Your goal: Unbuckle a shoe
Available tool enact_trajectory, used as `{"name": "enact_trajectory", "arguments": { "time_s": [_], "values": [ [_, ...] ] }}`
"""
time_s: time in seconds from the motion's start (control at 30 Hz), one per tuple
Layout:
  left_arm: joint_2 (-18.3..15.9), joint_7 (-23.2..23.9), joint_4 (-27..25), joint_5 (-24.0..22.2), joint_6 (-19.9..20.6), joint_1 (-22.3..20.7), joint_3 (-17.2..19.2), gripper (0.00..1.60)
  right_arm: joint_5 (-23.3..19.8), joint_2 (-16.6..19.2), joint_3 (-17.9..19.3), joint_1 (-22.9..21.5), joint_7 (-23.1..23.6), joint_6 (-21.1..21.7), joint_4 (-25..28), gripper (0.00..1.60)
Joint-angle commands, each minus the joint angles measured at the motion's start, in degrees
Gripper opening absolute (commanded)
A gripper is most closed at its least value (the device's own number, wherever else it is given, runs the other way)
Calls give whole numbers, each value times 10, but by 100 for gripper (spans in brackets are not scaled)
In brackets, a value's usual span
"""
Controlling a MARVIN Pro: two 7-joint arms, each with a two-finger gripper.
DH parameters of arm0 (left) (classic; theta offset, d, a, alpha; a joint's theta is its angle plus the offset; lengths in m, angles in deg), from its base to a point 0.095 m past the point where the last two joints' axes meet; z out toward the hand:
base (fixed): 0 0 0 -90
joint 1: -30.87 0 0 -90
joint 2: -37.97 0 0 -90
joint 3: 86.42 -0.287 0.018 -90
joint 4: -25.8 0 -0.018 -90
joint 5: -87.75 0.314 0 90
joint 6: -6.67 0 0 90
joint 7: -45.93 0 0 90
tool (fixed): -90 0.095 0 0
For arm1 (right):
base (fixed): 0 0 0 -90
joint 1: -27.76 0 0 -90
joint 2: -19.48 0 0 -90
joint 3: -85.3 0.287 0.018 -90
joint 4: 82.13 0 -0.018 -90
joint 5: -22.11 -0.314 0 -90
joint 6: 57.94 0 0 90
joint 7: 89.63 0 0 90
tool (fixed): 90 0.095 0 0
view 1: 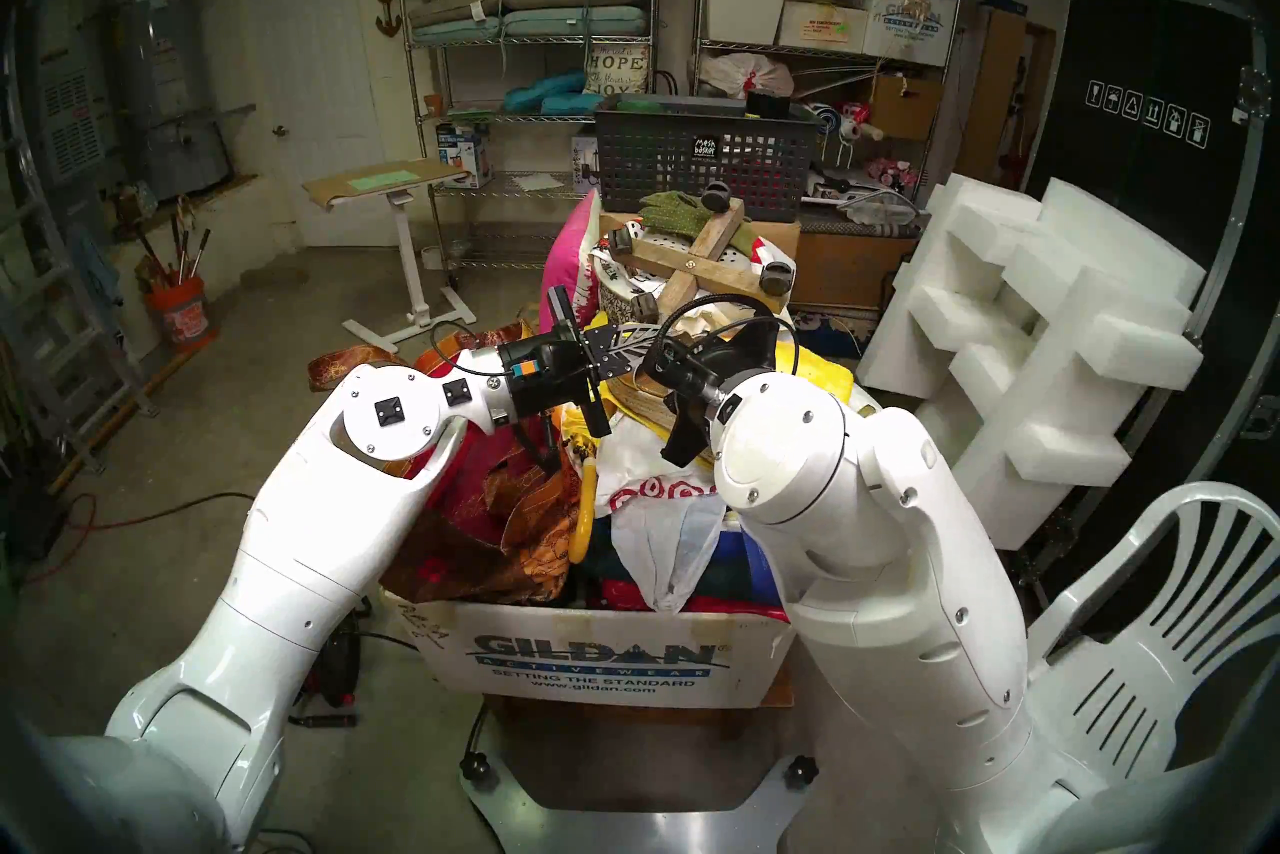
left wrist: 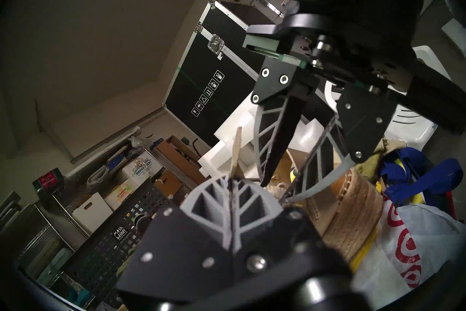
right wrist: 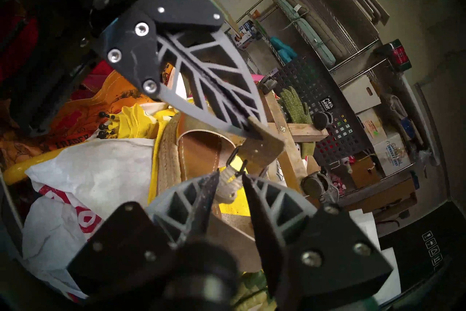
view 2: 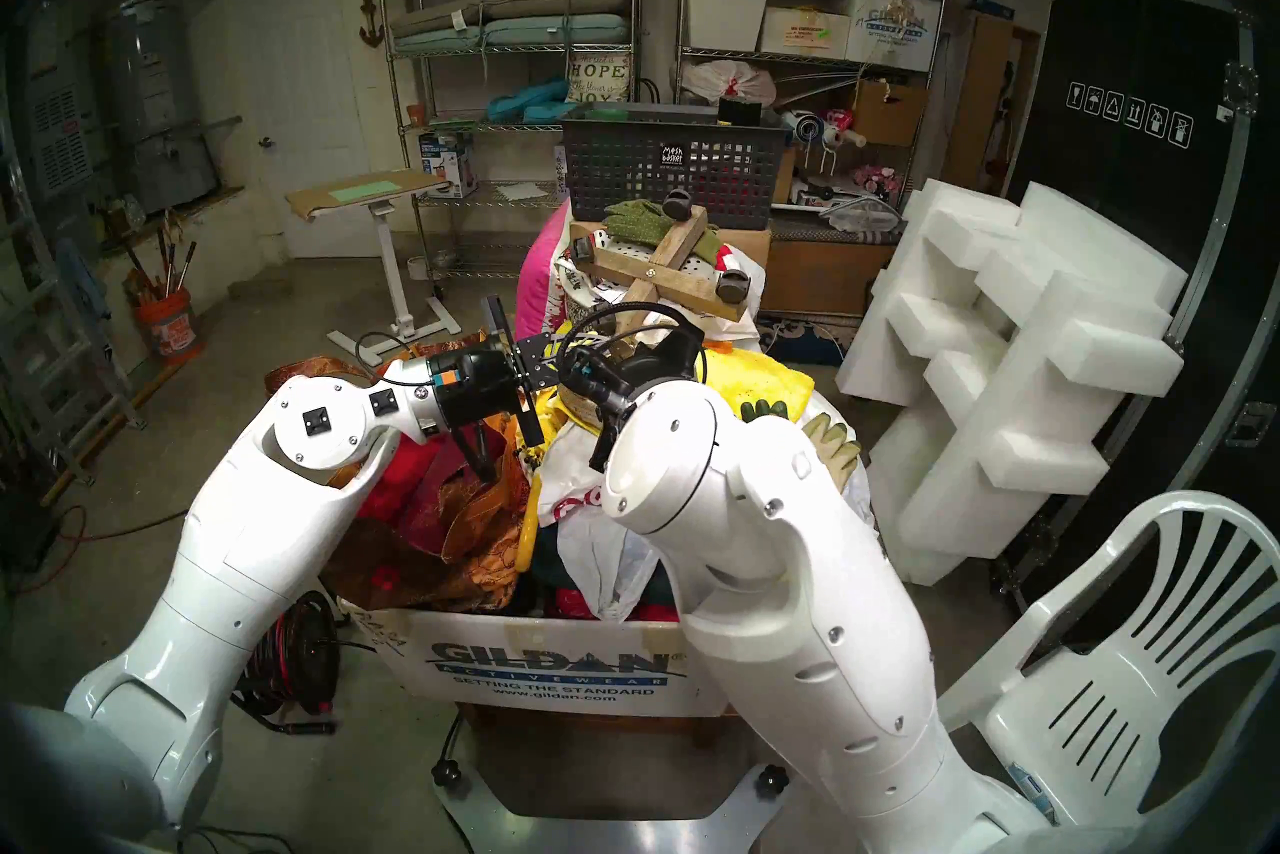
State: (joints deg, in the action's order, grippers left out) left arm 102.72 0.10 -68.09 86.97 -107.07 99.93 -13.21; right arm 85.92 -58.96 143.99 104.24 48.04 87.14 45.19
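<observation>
Box (view 1: pixel 596 658): we see white Gildan carton, heaped full.
Bag (right wrist: pixel 83 176): white, red-printed, on heap near shoe.
Shoe (right wrist: pixel 181 151): tan rope-soled sandal on top of heap, toward box's far edge.
Right gripper (right wrist: pixel 230 176): fingers parted around small buckle, not pinching.
Left gripper (right wrist: pixel 254 123): pressed together on strap (right wrist: pixel 262 149) end.
Basket (view 1: pixel 699 159): dark mesh, beyond.

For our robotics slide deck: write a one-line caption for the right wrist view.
Left gripper pinches the sandal strap end while the open right gripper closes in on the buckle.
</observation>
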Motion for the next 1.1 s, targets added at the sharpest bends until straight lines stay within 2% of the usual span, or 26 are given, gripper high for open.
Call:
{"name": "enact_trajectory", "arguments": {
  "time_s": [0.0, 0.5, 1.07],
  "values": [
    [4, -2, -3, 1, -1, -12, 2, 0, -4, -13, 7, -3, -14, -3, 21, 79],
    [6, -3, -2, 4, -1, -13, 1, 0, -25, -18, 6, 2, -18, -11, 10, 75],
    [5, -1, -5, 3, -1, -13, 2, 0, -19, -19, 6, -2, -43, -15, -5, 74]
  ]
}}
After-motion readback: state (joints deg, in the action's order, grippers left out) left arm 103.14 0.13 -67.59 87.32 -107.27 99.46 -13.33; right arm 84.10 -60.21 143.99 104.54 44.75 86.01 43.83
